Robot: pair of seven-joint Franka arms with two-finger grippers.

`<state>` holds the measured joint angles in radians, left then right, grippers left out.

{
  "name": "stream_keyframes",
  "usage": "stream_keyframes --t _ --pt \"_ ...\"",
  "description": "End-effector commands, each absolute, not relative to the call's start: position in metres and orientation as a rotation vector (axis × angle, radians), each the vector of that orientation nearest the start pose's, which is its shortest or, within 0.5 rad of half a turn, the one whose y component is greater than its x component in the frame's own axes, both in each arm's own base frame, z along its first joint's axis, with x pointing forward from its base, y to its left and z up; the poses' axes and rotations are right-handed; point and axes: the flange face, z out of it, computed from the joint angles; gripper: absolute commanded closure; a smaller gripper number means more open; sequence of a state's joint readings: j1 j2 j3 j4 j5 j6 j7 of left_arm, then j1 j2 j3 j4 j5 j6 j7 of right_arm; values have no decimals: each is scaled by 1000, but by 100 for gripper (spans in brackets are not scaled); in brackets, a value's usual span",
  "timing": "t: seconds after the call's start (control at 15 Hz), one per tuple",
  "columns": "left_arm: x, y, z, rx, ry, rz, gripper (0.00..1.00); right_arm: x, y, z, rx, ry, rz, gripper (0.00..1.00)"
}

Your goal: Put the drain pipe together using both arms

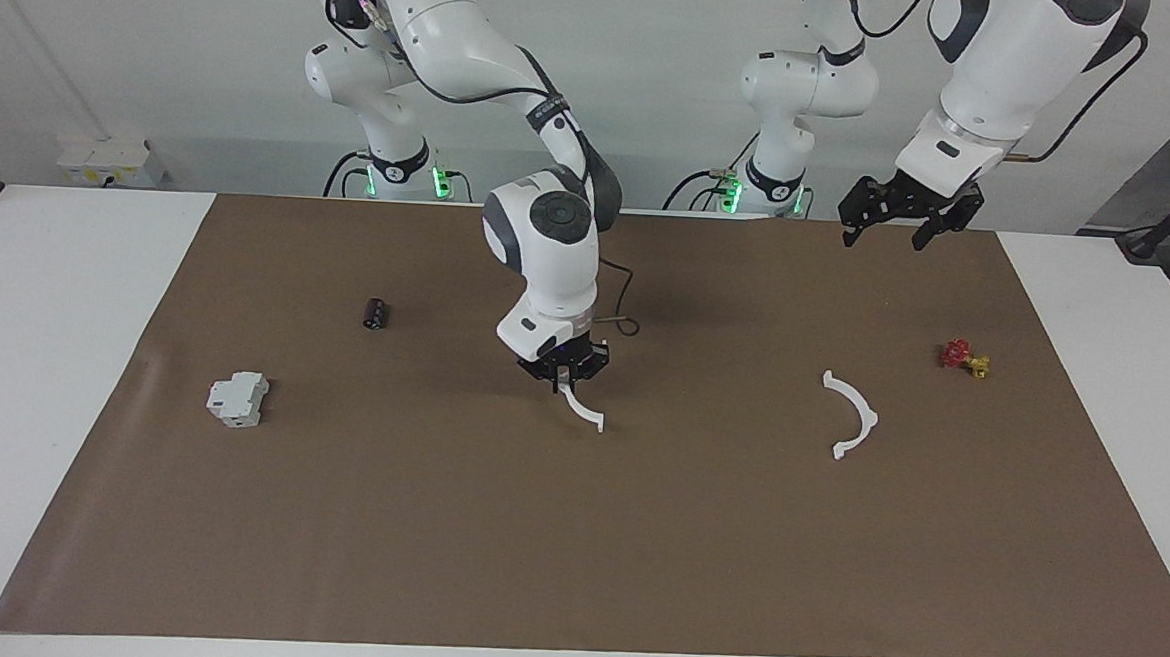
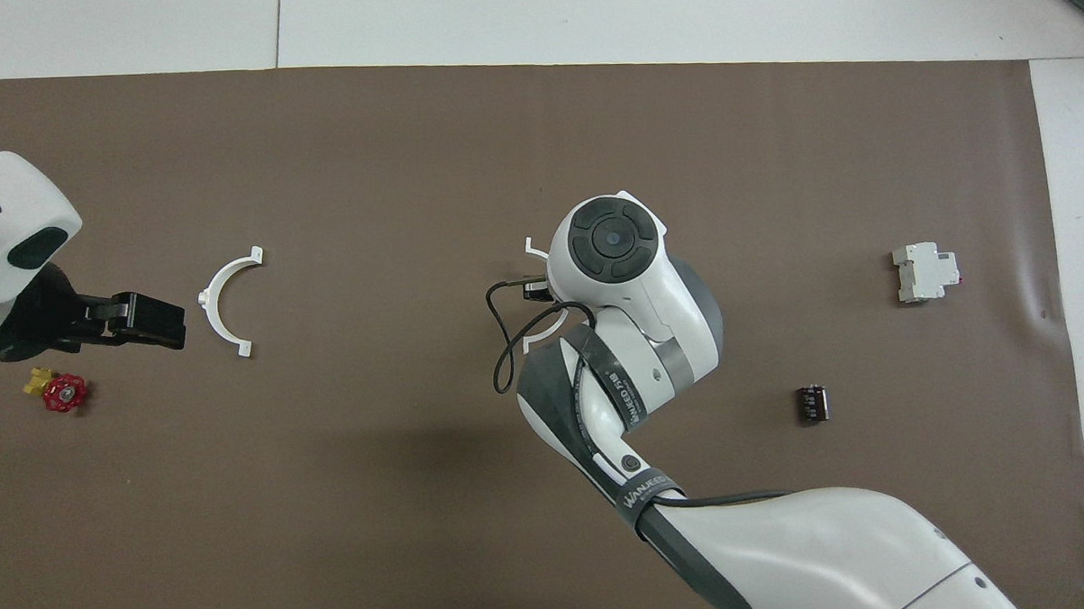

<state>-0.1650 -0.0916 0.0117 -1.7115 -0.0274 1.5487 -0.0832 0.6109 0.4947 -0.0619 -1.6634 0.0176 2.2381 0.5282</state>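
Observation:
The drain pipe is two separate white half-rings on or above the brown mat [image 1: 633, 551]. One half-ring [image 1: 584, 411] is over the middle of the mat. My right gripper [image 1: 562, 375] carries it just above the mat, shut on its middle, and the arm hides most of it in the overhead view, where only its ends [image 2: 533, 245] show. The other half-ring [image 1: 853, 415] lies free toward the left arm's end; it also shows in the overhead view [image 2: 225, 302]. My left gripper [image 1: 885, 234] hangs open and empty, raised high over the left arm's end of the mat; in the overhead view [image 2: 175, 323] it appears beside the free half-ring.
A small red-and-yellow piece [image 1: 965, 357] lies near the left arm's end of the mat. A grey-white blocky box [image 1: 238, 398] and a small black cylinder [image 1: 375, 314] lie toward the right arm's end. A black cable [image 2: 503, 342] loops off the right wrist.

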Motion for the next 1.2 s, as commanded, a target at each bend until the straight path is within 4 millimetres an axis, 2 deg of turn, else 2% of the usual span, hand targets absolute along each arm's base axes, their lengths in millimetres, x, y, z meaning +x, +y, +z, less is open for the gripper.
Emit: stream_keyframes --t 0.0,0.13,0.33,0.54,0.6,0.67,0.74,0.87,1.0,1.14 --pt "511 -79 612 -3140 111 124 0 581 376 316 -3107 -47 -163 100" --pt "511 -79 612 -3140 111 124 0 572 385 306 -3111 -75 -152 100" --pt "511 -79 612 -3140 111 124 0 564 380 287 -3115 -75 -142 100" --pt "511 -79 612 -3140 111 124 0 561 378 284 -3116 -80 -140 100" --pt "511 -79 612 -3140 111 124 0 561 377 284 -3116 -80 -139 93" --pt "511 -80 612 -3140 111 120 0 560 378 285 -3120 -77 -131 14" --pt "511 -80 612 -3141 109 117 0 554 387 286 -3118 -101 -131 0" --pt "510 -80 611 -3140 111 127 0 555 388 299 -3116 -101 -135 0" --pt "511 -77 612 -3141 106 122 0 559 376 341 -3111 -74 -143 0" --pt "513 -77 613 -3144 101 96 0 566 345 393 -3100 -9 -158 0"
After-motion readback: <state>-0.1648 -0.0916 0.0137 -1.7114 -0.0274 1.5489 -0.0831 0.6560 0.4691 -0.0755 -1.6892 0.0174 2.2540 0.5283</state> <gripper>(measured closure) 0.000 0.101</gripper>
